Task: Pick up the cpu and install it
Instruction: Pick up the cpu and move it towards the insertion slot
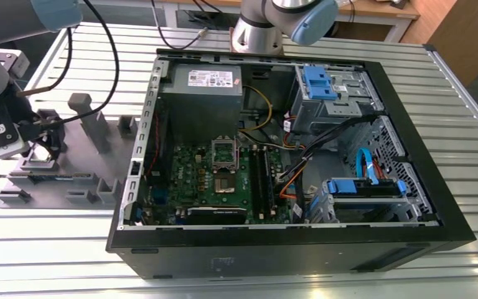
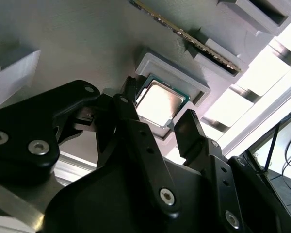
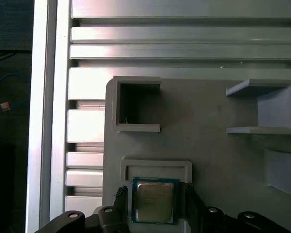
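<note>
Gripper (image 2: 158, 110) is open, one finger on each side of the cpu (image 2: 159, 103), close to its edges; contact unclear. Cpu lies flat in a square pocket near the edge of the grey fixture plate (image 3: 208, 145), beside the computer case (image 1: 289, 249).

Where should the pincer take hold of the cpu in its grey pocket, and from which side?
Grip the cpu by two opposite edges, coming straight down from above. It lies flat, metal top up, in a shallow pocket of the grey fixture, so the edges look like the only hold. The pincer is open, one finger on each side of it.
</note>
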Controlling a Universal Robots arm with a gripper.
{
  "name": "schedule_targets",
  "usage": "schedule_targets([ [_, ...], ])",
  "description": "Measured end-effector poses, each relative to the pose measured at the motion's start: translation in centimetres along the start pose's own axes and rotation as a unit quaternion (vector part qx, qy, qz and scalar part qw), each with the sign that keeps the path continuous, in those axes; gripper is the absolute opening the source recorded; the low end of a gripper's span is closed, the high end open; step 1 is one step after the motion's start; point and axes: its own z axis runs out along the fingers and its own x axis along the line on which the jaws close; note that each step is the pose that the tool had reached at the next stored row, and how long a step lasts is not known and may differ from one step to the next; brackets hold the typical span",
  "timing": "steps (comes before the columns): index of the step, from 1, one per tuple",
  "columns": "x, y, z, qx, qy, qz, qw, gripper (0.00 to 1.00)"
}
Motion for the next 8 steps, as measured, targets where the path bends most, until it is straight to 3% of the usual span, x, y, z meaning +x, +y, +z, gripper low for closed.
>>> schedule_targets([
  [8, -0.01, -0.01, 0.21, -0.0002, -0.0004, 0.006, 0.99998, 0.59],
])
